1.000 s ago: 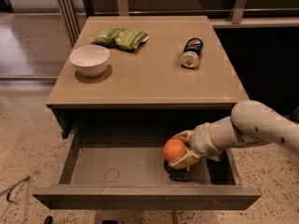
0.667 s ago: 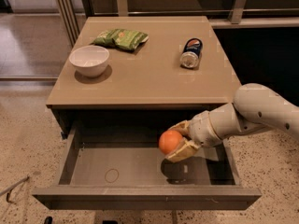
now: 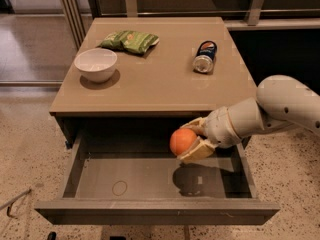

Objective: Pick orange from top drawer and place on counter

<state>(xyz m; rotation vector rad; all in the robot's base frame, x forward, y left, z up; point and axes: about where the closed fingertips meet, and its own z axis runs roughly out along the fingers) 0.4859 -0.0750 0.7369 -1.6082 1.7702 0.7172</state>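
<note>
The orange (image 3: 182, 141) is round and smooth, held between my gripper's (image 3: 192, 141) tan fingers (image 3: 199, 150). The gripper is shut on it, in the air above the right half of the open top drawer (image 3: 150, 176), just below the counter's front edge. The drawer's floor is bare and shows a faint ring mark (image 3: 119, 187) and the orange's shadow. The tan counter (image 3: 155, 79) lies behind and above the orange. My white arm (image 3: 280, 109) comes in from the right.
On the counter stand a white bowl (image 3: 95, 63) at the left, a green snack bag (image 3: 129, 40) at the back, and a can lying on its side (image 3: 205, 57) at the right. Speckled floor surrounds the cabinet.
The gripper has lifted the orange off the drawer floor and carried it up and a little to the left, to just under the counter's front edge.
</note>
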